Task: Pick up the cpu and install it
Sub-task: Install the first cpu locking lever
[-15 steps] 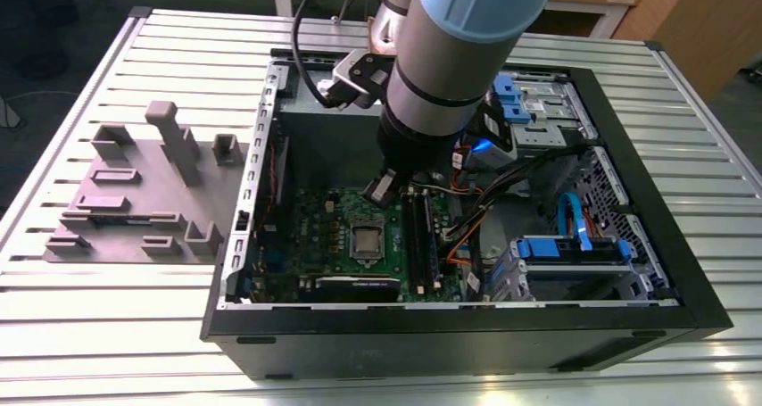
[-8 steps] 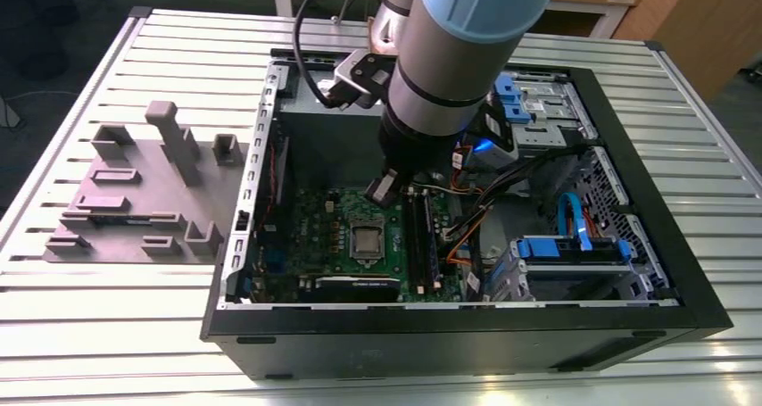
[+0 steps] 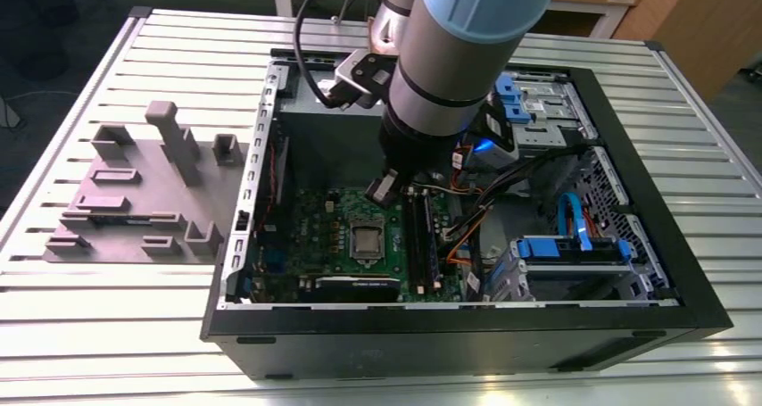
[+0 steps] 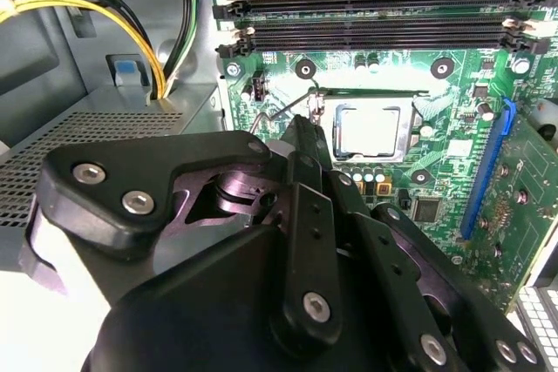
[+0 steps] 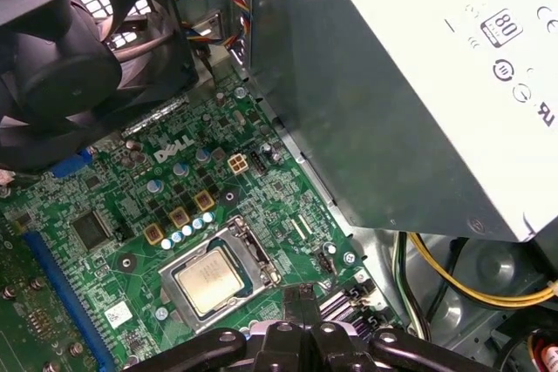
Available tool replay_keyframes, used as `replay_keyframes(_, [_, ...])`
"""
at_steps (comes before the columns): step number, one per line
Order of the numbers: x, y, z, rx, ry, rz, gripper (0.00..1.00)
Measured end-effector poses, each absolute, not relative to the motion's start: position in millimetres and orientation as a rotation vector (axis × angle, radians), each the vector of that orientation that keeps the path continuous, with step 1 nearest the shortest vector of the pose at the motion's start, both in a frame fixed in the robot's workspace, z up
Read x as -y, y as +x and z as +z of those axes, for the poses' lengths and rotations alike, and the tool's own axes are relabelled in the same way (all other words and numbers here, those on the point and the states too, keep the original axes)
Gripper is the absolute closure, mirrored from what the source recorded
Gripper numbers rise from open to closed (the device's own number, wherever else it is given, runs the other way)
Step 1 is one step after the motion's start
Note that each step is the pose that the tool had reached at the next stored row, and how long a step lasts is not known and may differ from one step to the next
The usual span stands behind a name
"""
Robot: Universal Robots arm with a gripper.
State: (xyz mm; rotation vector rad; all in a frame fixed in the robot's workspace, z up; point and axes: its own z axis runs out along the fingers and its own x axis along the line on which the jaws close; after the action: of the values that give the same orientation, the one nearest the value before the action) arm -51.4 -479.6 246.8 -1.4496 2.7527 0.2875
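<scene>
Second wrist view has the claw (image 4: 311, 128) with fingers pressed together, holding nothing, just beside the one cpu (image 4: 368, 129), a silvery square seated in its socket mid-frame. Exterior view alone shows the open computer case (image 3: 666, 285) on the slatted counter (image 3: 107, 317), the cpu (image 3: 367, 238) at centre; first wrist view adds the black fan (image 5: 78, 50) upper left.

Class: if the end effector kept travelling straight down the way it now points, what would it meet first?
Probably the motherboard right beside the socket holding the cpu, at the socket's edge. The end effector points there, though depth is hard to judge.
</scene>
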Motion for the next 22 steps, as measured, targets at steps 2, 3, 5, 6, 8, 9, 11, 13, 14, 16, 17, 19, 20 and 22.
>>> replay_keyframes(2, [479.6,-51.4,246.8,-2.753,-1.45,0.287,0.89])
replay_keyframes(3, [479.6,-51.3,246.8,-2.753,-1.45,0.287,0.89])
replay_keyframes(5, [479.6,-51.4,246.8,-2.753,-1.45,0.287,0.89])
replay_keyframes(6, [479.6,-51.4,246.8,-2.753,-1.45,0.287,0.89])
replay_keyframes(8, [479.6,-45.5,246.8,-2.753,-1.45,0.287,0.89])
replay_keyframes(9, [479.6,-45.5,246.8,-2.753,-1.45,0.287,0.89])
replay_keyframes(11, [479.6,-44.6,246.8,-2.753,-1.45,0.287,0.89])
replay_keyframes(13, [479.5,-43.8,246.8,-2.753,-1.45,0.287,0.89])
replay_keyframes(14, [479.6,-43.7,246.8,-2.753,-1.45,0.287,0.89])
replay_keyframes(16, [479.6,-43.1,246.8,-2.753,-1.45,0.287,0.89])
replay_keyframes(17, [479.5,-43.1,246.8,-2.753,-1.45,0.287,0.89])
replay_keyframes(19, [479.5,-39.4,246.8,-2.753,-1.45,0.287,0.89])
replay_keyframes(20, [479.6,-39.4,246.8,-2.753,-1.45,0.287,0.89])
replay_keyframes(22, [479.6,-39.3,246.8,-2.753,-1.45,0.287,0.89])
